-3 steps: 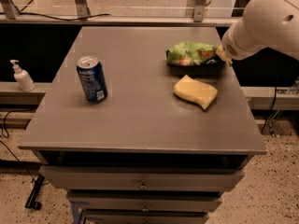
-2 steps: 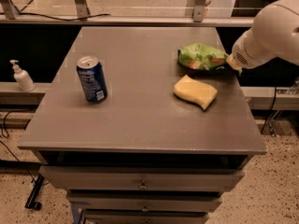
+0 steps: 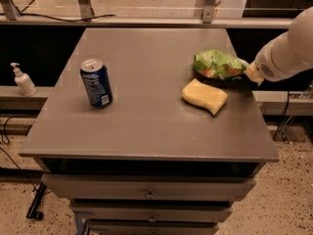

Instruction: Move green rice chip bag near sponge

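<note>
The green rice chip bag (image 3: 217,65) is at the right rear of the grey table top (image 3: 146,126), with a dark shadow under it. Its front edge lies just behind the sponge (image 3: 204,96), a pale yellow wavy foam block lying flat on the table. My gripper (image 3: 248,72) comes in from the right on a white arm (image 3: 286,53). It is at the bag's right end and opening there. The bag hides little of the fingers.
A blue soda can (image 3: 96,82) stands upright at the left of the table. A white pump bottle (image 3: 23,80) stands on a lower ledge far left. The table's right edge is close under my arm. Drawers lie below the front edge.
The bag has moved with my gripper to the right and toward the front, ending closer to the sponge. The arm has drawn back to the right. The sponge and the can have not moved.
</note>
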Tool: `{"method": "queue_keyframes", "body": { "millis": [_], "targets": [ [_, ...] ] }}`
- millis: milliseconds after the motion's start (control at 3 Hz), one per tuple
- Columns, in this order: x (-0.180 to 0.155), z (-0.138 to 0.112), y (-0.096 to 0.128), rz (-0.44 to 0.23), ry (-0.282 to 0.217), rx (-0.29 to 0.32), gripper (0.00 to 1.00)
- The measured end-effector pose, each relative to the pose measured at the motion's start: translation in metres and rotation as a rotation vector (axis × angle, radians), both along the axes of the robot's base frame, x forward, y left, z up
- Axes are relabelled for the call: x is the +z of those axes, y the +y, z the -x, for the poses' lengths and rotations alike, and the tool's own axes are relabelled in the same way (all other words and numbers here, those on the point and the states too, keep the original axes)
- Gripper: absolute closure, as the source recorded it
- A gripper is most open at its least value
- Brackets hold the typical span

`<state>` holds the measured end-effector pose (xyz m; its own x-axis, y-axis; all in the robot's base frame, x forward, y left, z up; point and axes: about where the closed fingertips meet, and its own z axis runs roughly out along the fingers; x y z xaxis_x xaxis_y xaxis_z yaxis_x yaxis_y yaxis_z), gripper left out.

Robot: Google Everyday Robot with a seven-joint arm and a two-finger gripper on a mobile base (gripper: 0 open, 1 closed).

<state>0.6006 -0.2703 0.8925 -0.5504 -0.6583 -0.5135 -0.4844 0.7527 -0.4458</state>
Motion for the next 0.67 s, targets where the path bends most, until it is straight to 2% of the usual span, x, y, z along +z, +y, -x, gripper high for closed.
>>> {"method": "queue_keyframes", "body": {
  "millis": [667],
  "targets": [
    [0.004,-0.017,0.064,-0.059,0.019,0.203,0.36]
  ]
}}
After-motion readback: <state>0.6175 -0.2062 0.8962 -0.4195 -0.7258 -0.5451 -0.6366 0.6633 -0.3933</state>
